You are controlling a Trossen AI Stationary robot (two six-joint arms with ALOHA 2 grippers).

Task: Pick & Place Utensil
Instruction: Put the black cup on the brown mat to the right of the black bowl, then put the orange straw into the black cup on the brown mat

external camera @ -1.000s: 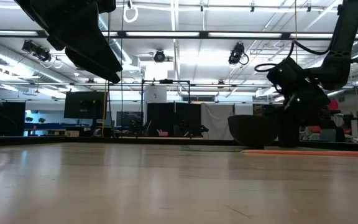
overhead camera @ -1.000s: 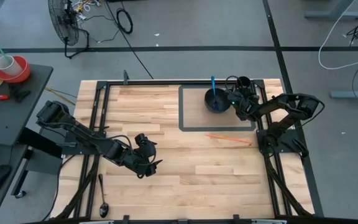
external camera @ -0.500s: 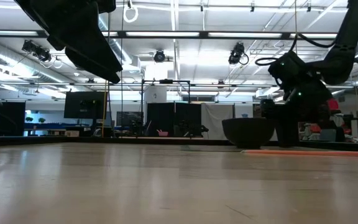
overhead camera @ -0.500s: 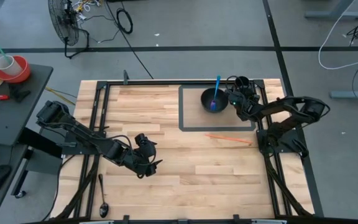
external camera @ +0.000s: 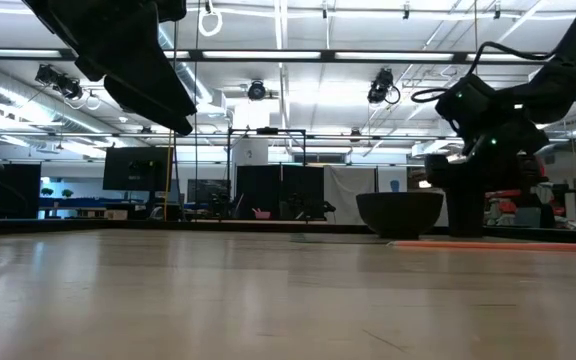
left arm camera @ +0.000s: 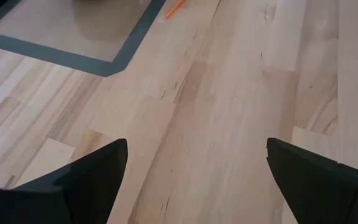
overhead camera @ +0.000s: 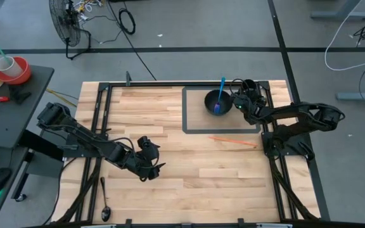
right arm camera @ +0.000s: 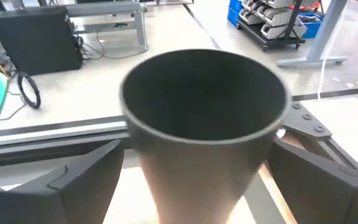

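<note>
A dark bowl (overhead camera: 215, 102) stands inside a grey taped rectangle (overhead camera: 186, 111) near the table's far right corner. A blue utensil (overhead camera: 220, 95) lies in the bowl, its handle leaning on the far rim. My right gripper (overhead camera: 241, 96) is open just right of the bowl. It faces a dark cup (overhead camera: 249, 84) that stands between its spread fingers (right arm camera: 86, 177) without visible touch. The same cup (right arm camera: 204, 124) fills the right wrist view. My left gripper (overhead camera: 149, 164) hovers open over bare wood left of centre.
An orange stick (overhead camera: 233, 140) lies on the wood just near of the taped rectangle. A black spoon (overhead camera: 104, 199) lies at the table's near left corner by the frame rail. The broad middle and near right of the wooden table (overhead camera: 220, 183) hold nothing else.
The blue utensil has shifted a little inside the bowl, its handle still leaning on the far rim. The bowl has slid slightly toward the table's left. My right gripper has risen and drawn away from the bowl, its arm swinging toward the right edge.
</note>
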